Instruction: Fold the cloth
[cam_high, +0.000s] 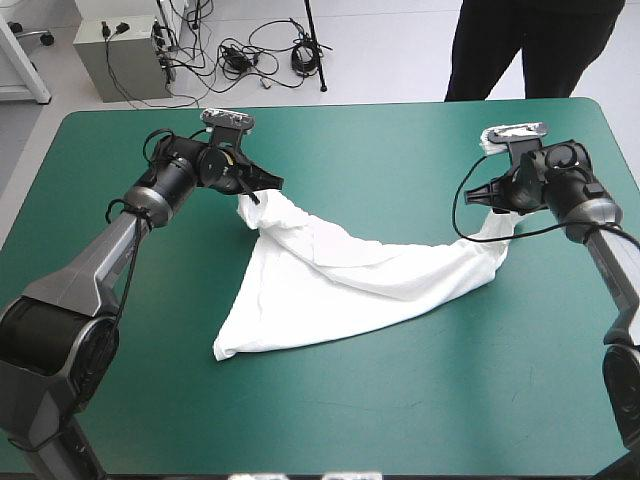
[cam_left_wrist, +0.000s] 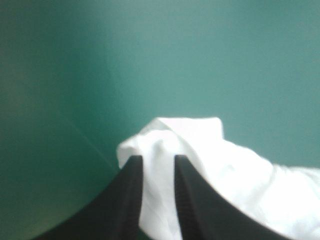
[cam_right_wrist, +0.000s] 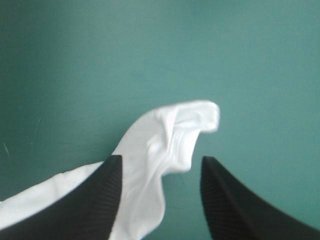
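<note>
On teal-green cover (cam_high: 400, 410), T-shirt (cam_high: 330, 290): L jaws released, R jaws released.

Spreading a teal-green cover (cam_high: 380, 160) over the counter (cam_high: 420, 410) and carrying on it the white T-shirt (cam_high: 310, 290), lying about the middle in a rumpled triangle. Resting flat at the corner pointing to 8 o'clock; lying on the cover toward the corners at 11 o'clock and 3 o'clock. Lying on the cover between those two.
</note>
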